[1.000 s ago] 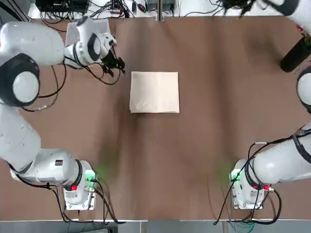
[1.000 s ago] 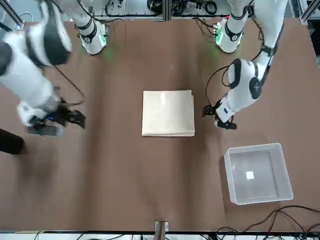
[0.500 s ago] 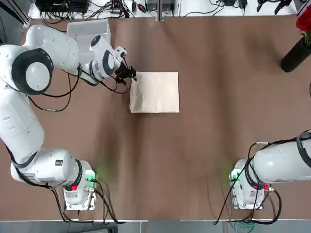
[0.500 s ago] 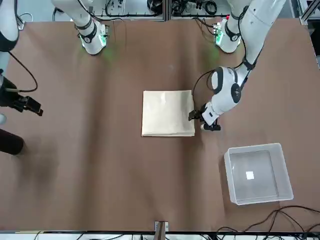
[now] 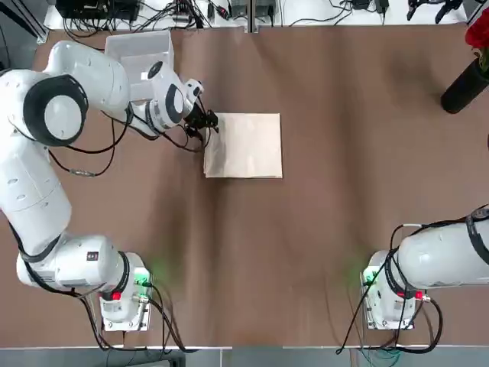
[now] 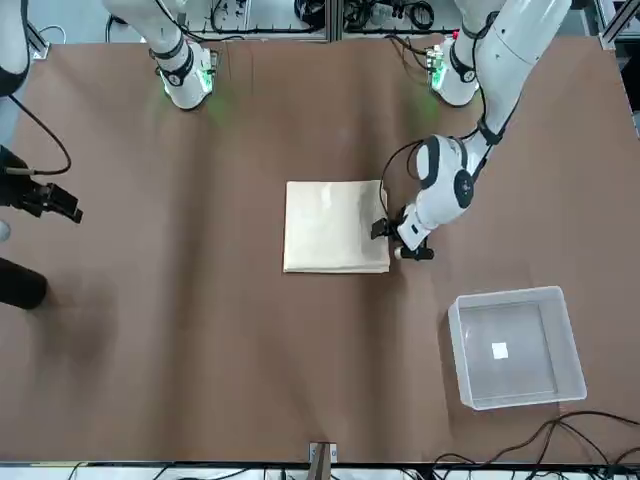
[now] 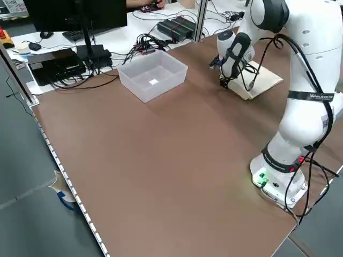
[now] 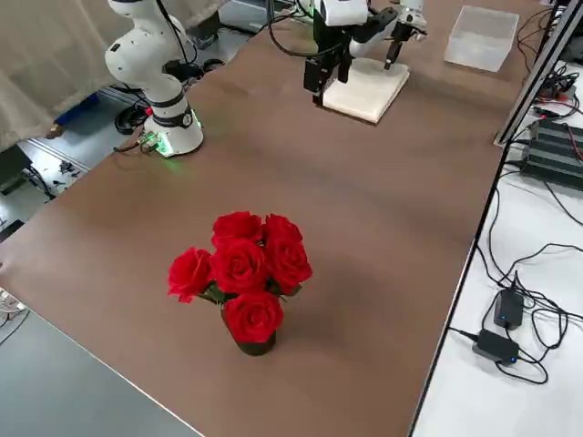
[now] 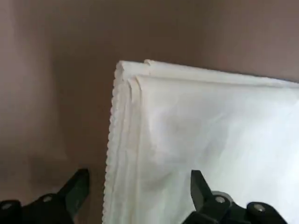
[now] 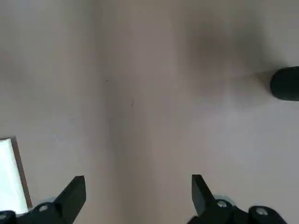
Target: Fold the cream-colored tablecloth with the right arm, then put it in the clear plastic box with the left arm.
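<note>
Tablecloth (image 5: pixel 244 145): plain cream. Box (image 6: pixel 516 346): translucent whitish. Worktop (image 5: pixel 321 229): brown. Arms (image 5: pixel 53 99): white, bases lit green. Roses (image 8: pixel 240 269): red.

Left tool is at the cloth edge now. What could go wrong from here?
1. The open left tool straddles the layered edge of the folded cream-colored tablecloth; it may pinch only the top layers, so the fold could fall open.
2. The clear plastic box looks barely larger than the folded cloth, so it may drape over the rim.
</note>
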